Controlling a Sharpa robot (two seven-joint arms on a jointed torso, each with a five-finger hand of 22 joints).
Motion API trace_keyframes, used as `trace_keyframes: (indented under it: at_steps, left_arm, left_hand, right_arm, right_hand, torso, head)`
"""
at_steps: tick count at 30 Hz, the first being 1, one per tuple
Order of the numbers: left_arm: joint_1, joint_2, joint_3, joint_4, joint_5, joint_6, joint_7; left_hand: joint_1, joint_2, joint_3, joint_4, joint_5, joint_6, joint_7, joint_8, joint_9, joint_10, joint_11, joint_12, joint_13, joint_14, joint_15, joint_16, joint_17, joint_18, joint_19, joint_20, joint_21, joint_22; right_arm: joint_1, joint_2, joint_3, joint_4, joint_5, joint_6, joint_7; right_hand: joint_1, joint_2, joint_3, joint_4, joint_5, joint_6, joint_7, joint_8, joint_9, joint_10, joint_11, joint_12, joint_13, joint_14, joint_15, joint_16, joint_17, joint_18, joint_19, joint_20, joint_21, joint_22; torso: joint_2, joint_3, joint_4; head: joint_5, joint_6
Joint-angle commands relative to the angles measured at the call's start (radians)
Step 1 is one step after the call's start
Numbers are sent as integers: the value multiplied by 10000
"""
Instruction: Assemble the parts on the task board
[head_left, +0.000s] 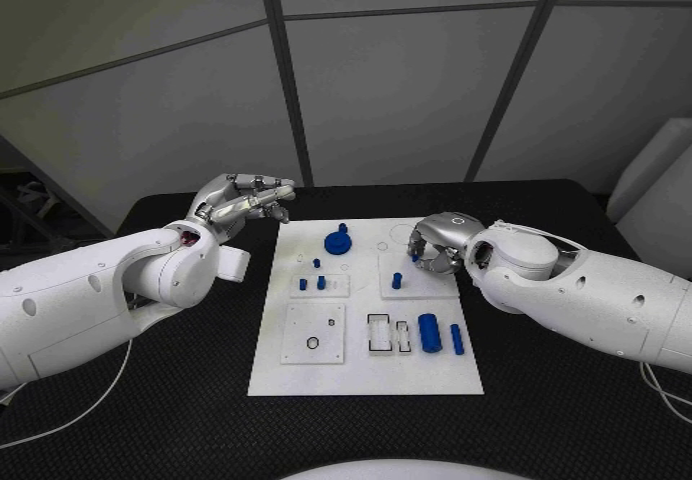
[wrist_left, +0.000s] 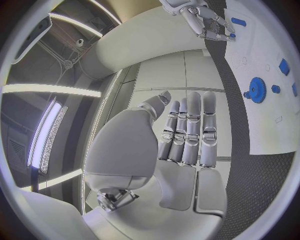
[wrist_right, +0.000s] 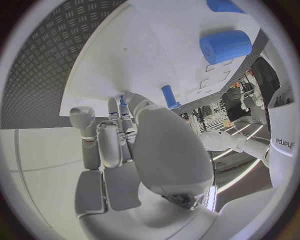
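The black desk (head_left: 173, 400) is carrying the white task board (head_left: 368, 370) at its middle. The blue parts lying on the board look small, rigid, light and smooth: the gear (head_left: 338, 242) near its far edge, the cylinder (head_left: 428, 327) toward its right edge, the peg (head_left: 397, 281) standing beside the right hand (head_left: 440, 243). Each probably wants a fingertip pinch across its sides. That hand is hovering over the board's far right part, fingers (wrist_right: 103, 142) curled in, holding a small blue peg between the fingertips. The left hand (head_left: 242, 197) is hanging off the far left corner, fingers (wrist_left: 190, 132) straight and empty.

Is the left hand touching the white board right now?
Apart. In the head view the left hand hangs off the board's far left corner, with black table showing between them; its fingers are straight and hold nothing.
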Motion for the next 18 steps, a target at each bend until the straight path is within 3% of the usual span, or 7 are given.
trace_keyframes:
  at_steps: [1, 10, 18]
  left_arm:
    - [9, -9, 9, 15, 106, -54, 185]
    - [9, -5, 9, -19, 106, -57, 113]
    - [9, -12, 9, -62, 106, -65, 59]
  left_hand:
    - [78, 77, -42, -20, 13, -12, 25, 12, -14, -3, 33, 64, 12, -56, 4, -22, -19, -10, 73, -28, -73, -21]
    - [117, 99, -47, -40, 19, -20, 34, 7, -16, -19, 39, 66, 9, -61, 5, -30, -30, -11, 87, -31, -91, -40]
    - [162, 109, -59, -70, 24, -32, 46, 1, -20, -51, 50, 63, 4, -73, 10, -44, -46, -14, 100, -33, -113, -61]
  right_arm:
    - [-53, 27, -35, -26, -126, 220, -15]
    - [-70, 46, -35, 16, -198, 84, -106]
    - [-80, 52, -35, 77, -282, -315, -221]
  right_hand:
    - [79, 76, 266, -79, -104, 222, -53, 57, 21, 253, -75, 21, -10, 442, -103, -85, -162, -130, 167, -46, 204, 268]
    - [208, 297, 945, -571, -194, 934, -263, 240, 129, 1052, -317, 79, 24, 479, -327, -28, -136, -218, 428, -241, 645, 827]
    - [73, 258, 1279, -836, -273, 1092, -286, 191, 149, 1263, -356, -52, 30, 497, -357, 19, -99, -252, 480, -296, 828, 1046]
  torso:
    - [-14, 3, -9]
    - [-19, 4, -12]
    - [-16, 6, -12]
  head:
    - [7, -30]
    - [24, -65]
    - [27, -67]
